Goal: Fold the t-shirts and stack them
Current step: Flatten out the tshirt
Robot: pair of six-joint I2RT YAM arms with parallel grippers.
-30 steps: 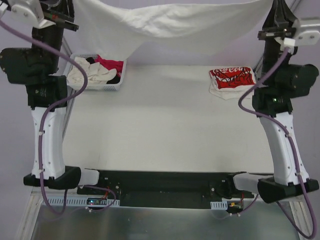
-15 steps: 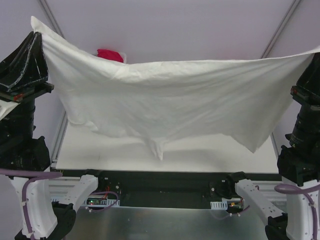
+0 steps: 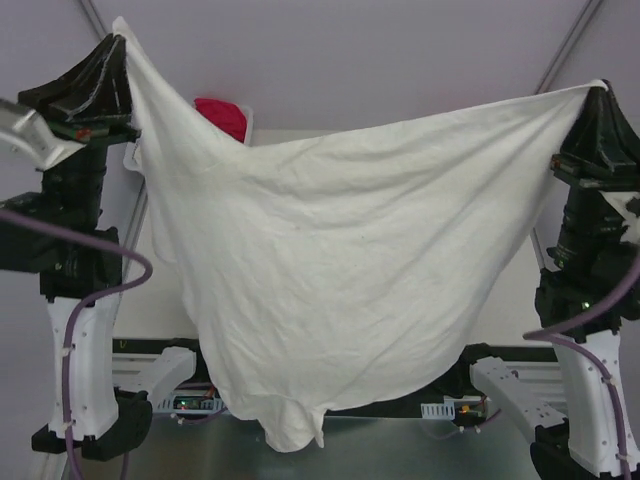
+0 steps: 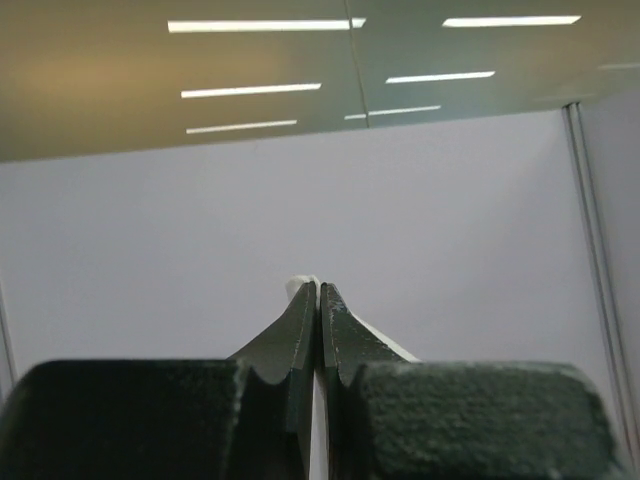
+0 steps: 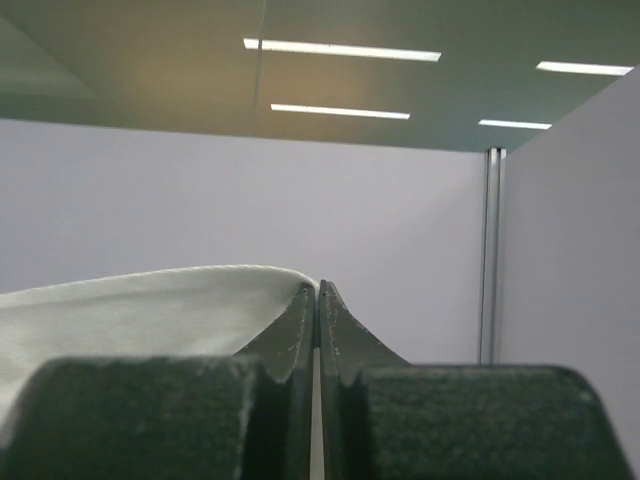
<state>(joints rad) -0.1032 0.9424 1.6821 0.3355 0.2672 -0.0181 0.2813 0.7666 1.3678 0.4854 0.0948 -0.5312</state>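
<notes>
A large plain white t-shirt (image 3: 340, 270) hangs spread in the air between both raised arms and hides most of the table. My left gripper (image 3: 118, 42) is shut on its upper left corner, my right gripper (image 3: 597, 88) on its upper right corner. In the left wrist view the jaws (image 4: 319, 288) pinch a thin strip of white cloth (image 4: 295, 284). Seen from the right wrist, the gripper (image 5: 317, 288) clamps the shirt's edge (image 5: 150, 305), which trails off to the left. A magenta t-shirt (image 3: 222, 113) peeks out behind the top edge.
The hanging shirt's lowest fold (image 3: 295, 430) droops over the dark base plate (image 3: 440, 395) at the near edge. Both wrist cameras face a pale wall and ceiling lights. The basket and the other shirts are mostly hidden behind the cloth.
Both arms have tilted back toward the near edge with the shirt pinched. The cloth has swung forward and now hangs low over the bases, covering the table.
</notes>
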